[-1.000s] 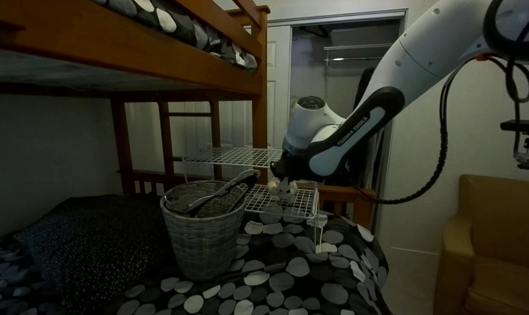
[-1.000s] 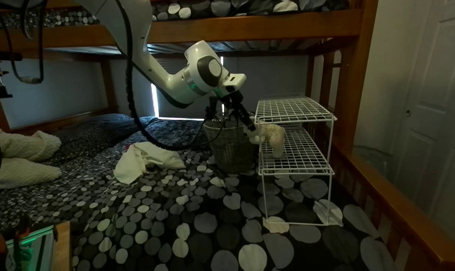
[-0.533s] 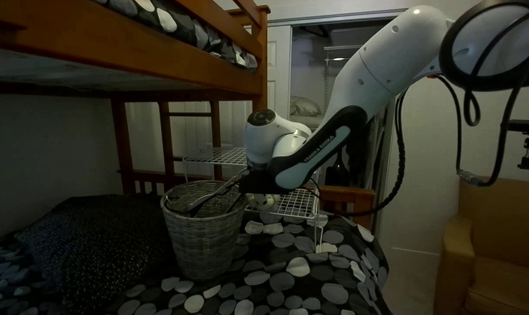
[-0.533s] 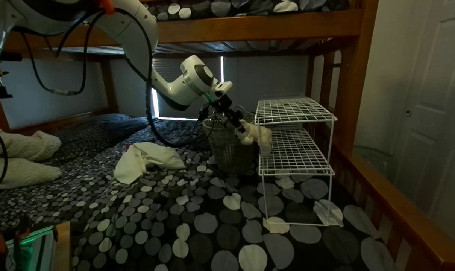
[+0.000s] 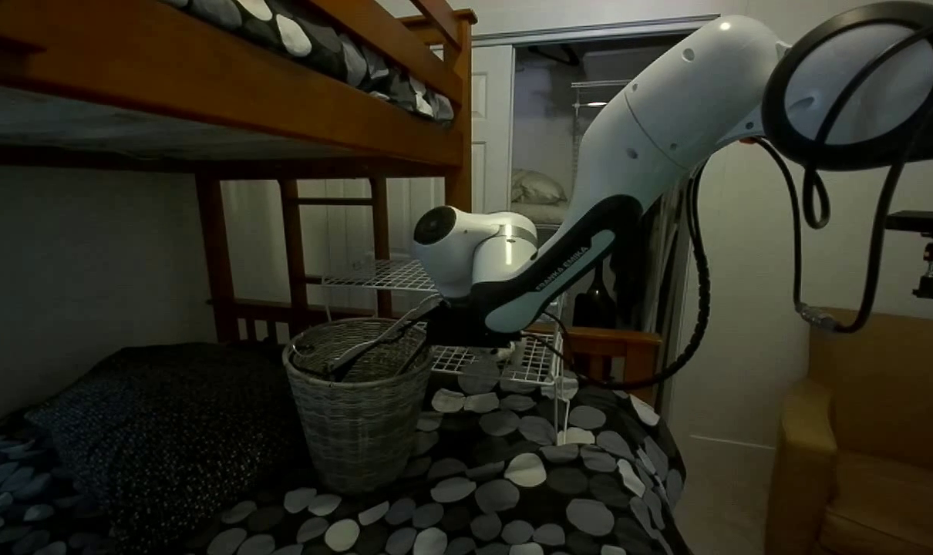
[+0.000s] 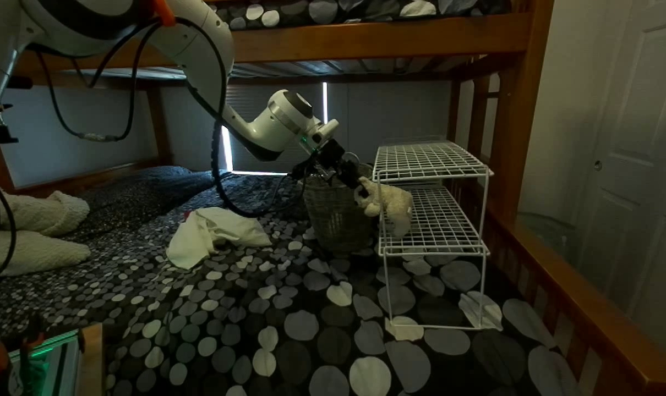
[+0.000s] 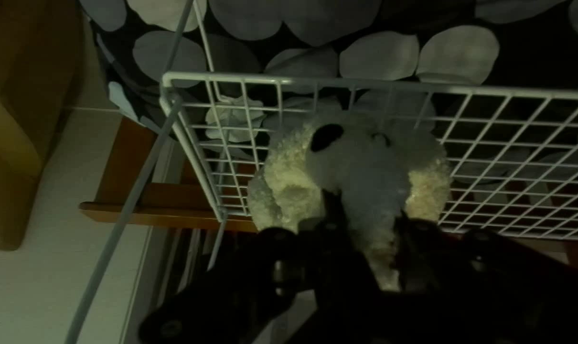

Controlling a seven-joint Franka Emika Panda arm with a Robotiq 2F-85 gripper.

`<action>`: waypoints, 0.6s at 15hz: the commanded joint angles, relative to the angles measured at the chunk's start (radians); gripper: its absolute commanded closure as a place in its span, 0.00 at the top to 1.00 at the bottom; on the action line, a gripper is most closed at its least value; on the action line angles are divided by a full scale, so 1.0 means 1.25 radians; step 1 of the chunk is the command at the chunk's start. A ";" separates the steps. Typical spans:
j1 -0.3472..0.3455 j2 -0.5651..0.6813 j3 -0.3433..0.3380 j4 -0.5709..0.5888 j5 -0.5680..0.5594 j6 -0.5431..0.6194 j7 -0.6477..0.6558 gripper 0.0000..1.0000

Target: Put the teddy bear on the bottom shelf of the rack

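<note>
The cream teddy bear [image 6: 393, 206] hangs from my gripper [image 6: 359, 182] at the open side of the white wire rack. Its lower body reaches in over the lower shelf [image 6: 443, 234], below the upper shelf [image 6: 432, 159]. I cannot tell whether it touches the wires. In the wrist view the teddy bear [image 7: 289, 177] is between the two dark fingers of the gripper [image 7: 367, 210], with the lower shelf's front wire [image 7: 308, 81] behind it. In an exterior view only a scrap of the teddy bear [image 5: 505, 352] shows below the wrist; the fingers are hidden there.
A wicker basket [image 5: 358, 424] with hangers in it stands close beside the rack and gripper. A rack upright stands beside the bear. A white cloth [image 6: 214, 234] lies on the dotted bedspread. The upper bunk [image 6: 366, 44] is overhead; a wooden bed rail [image 6: 586, 308] runs past the rack.
The arm first drew the bear outward from the rack toward the basket, then moved it back in over the lower shelf, a little lower than before. The wrist has tilted. The bear stayed in the gripper.
</note>
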 commanded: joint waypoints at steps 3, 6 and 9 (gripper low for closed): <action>-0.051 0.011 0.079 0.030 -0.047 -0.088 0.044 0.06; -0.064 0.002 0.090 0.027 -0.063 -0.129 0.067 0.06; -0.082 0.003 0.101 0.025 -0.100 -0.142 0.044 0.06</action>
